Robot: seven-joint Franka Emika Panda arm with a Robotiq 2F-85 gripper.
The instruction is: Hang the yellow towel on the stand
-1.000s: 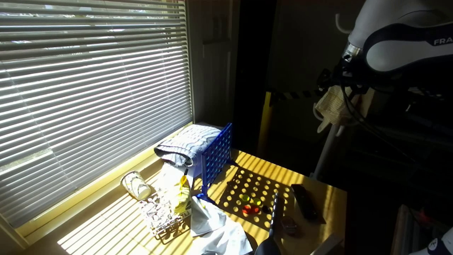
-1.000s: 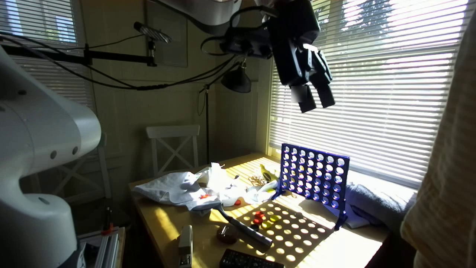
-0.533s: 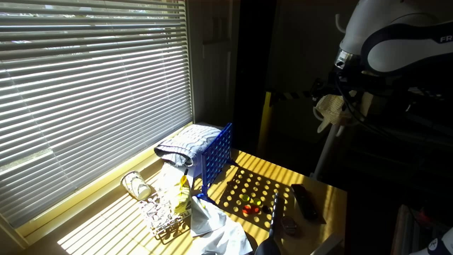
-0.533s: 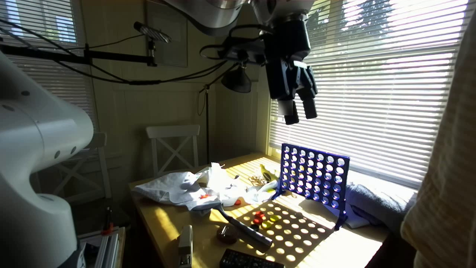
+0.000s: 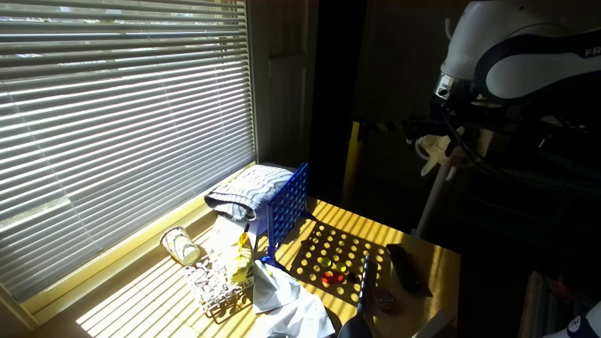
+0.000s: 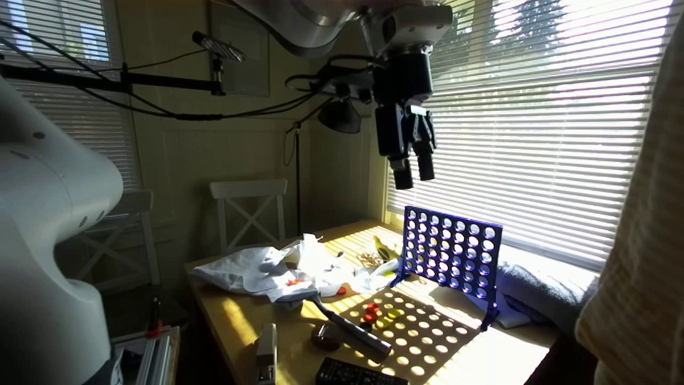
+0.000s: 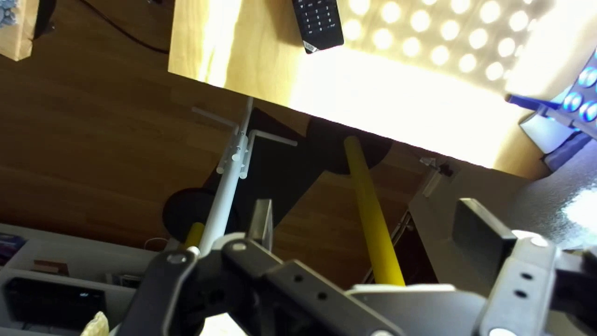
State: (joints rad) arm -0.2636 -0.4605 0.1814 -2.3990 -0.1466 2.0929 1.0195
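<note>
In an exterior view my gripper (image 6: 414, 174) hangs empty, jaws spread. In an exterior view the towel (image 5: 433, 149) seems draped on the stand (image 5: 433, 197) beyond them. In the wrist view the stand shows past one jaw; swinging there could snag the towel loose.

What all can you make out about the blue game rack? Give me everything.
The blue game rack is an upright, plastic-looking panel pierced by a grid of round holes, with spreading feet at both ends. It stands on the wooden table, and a folded grey towel sits between it and the blinds. Daylight shows through the holes. One foot is close to a white cloth; whether they touch, I can't tell.
</note>
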